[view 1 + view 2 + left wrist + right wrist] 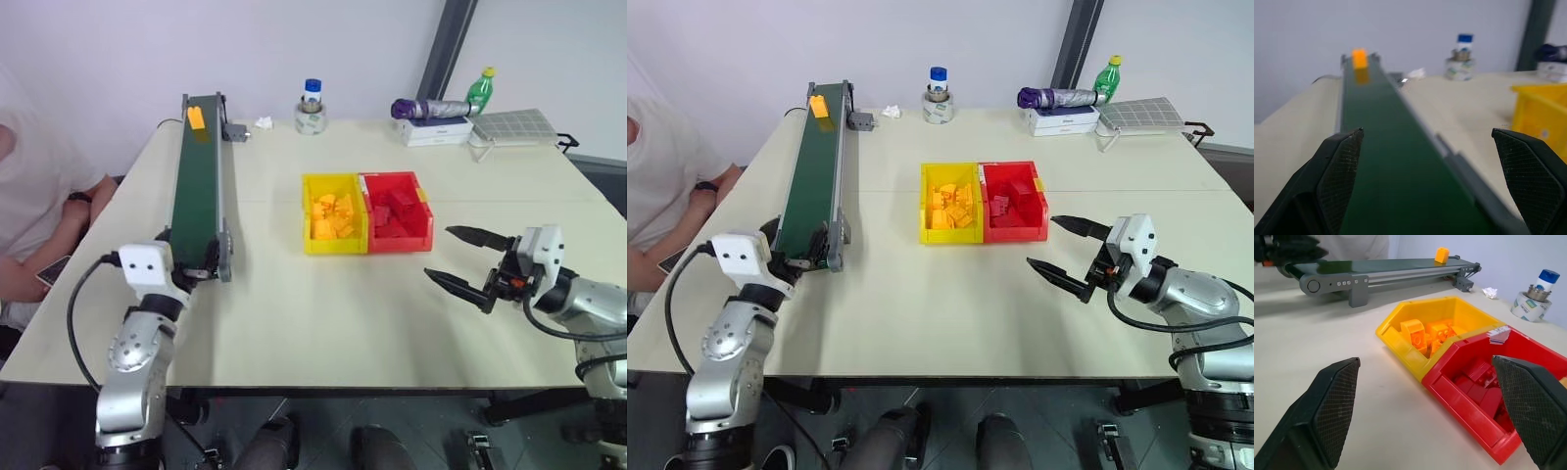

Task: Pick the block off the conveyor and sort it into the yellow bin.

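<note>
The block, small and yellow-orange, lies on the far end of the dark green conveyor along the table's left side. At the belt's near end my left gripper points level along the belt; it is open and empty, and the block is far ahead of it. The yellow bin stands mid-table with a heap of orange blocks inside. My right gripper hovers right of the bins, open and empty, facing them across bare table.
A red bin with red blocks is joined to the yellow bin's right side. A jar, a green bottle, a purple umbrella and a grey tray line the far edge. A person sits at the left.
</note>
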